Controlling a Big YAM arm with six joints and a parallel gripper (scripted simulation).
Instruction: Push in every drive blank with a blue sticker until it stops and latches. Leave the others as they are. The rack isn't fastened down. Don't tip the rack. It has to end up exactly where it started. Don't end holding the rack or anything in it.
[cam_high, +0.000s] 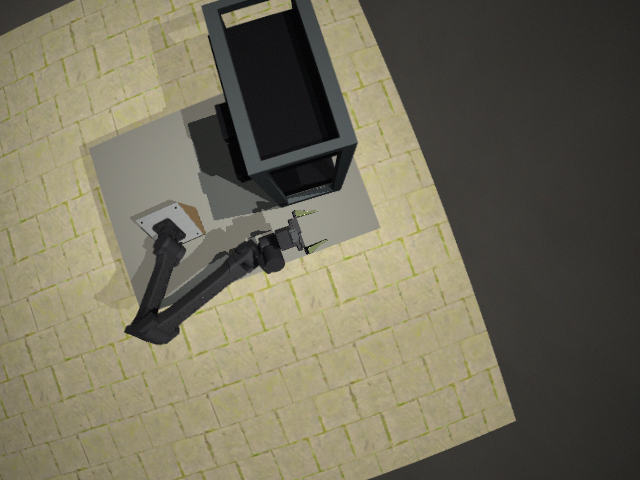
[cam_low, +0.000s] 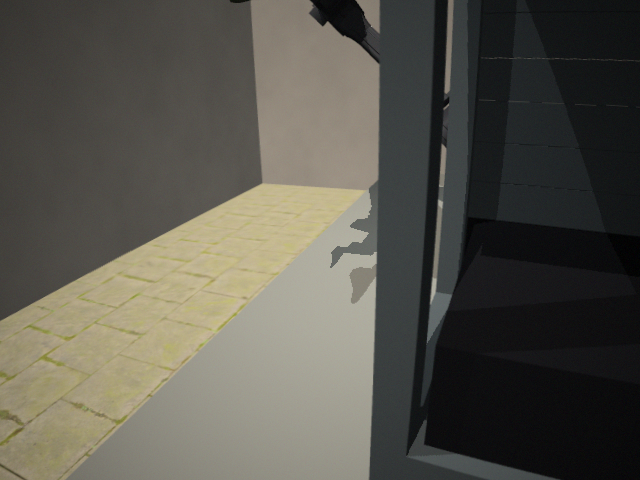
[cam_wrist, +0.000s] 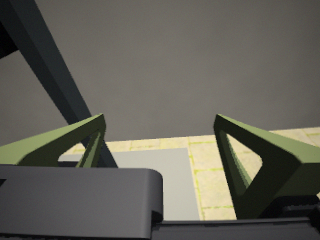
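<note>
no readable text, labels, numbers, signs

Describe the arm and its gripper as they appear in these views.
One dark charcoal arm of boxy links, mounted on a pale square base plate. The gripper has a grey body and two olive-green fingers, wedge-shaped with triangular cut-outs, tapering to points. No cables or markings show.
</note>
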